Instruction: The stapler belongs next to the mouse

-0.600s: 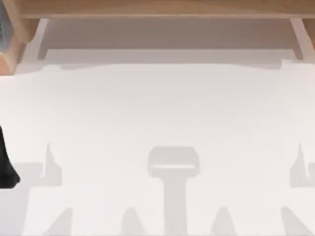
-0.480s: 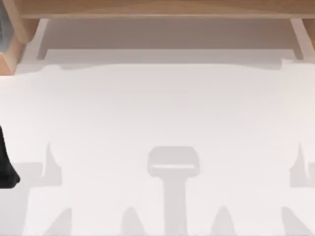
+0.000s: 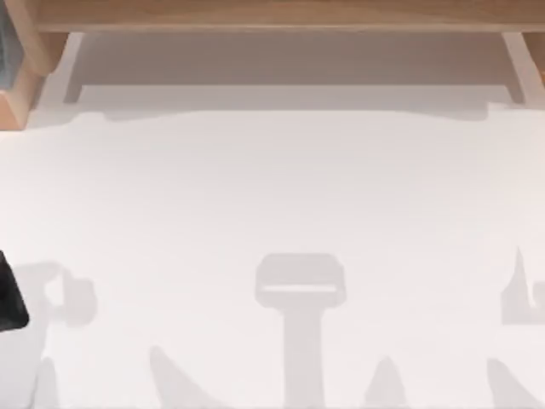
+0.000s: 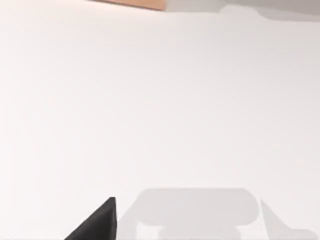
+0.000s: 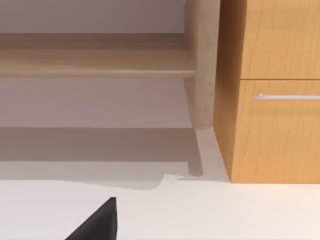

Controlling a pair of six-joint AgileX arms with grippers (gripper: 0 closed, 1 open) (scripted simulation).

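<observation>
The stapler and the mouse are out of view. A black part of my left arm [image 3: 10, 300] pokes in at the left edge of the white table [image 3: 272, 187] in the top view. In the left wrist view a black corner of my left gripper [image 4: 97, 223] hangs over bare white tabletop. A black corner of my right gripper [image 5: 97, 223] sits low in the right wrist view, above the table's back edge and facing wooden furniture.
A wooden shelf frame [image 3: 272, 15] runs along the back of the table. The right wrist view faces a wooden cabinet [image 5: 280, 130] with a metal drawer handle [image 5: 287, 96] and a flat wooden side panel of the shelf. Grey arm shadows lie across the table's front.
The black part of my left arm has dropped lower at the left edge, and its shadow on the table has changed shape. The right side's shadow is unchanged.
</observation>
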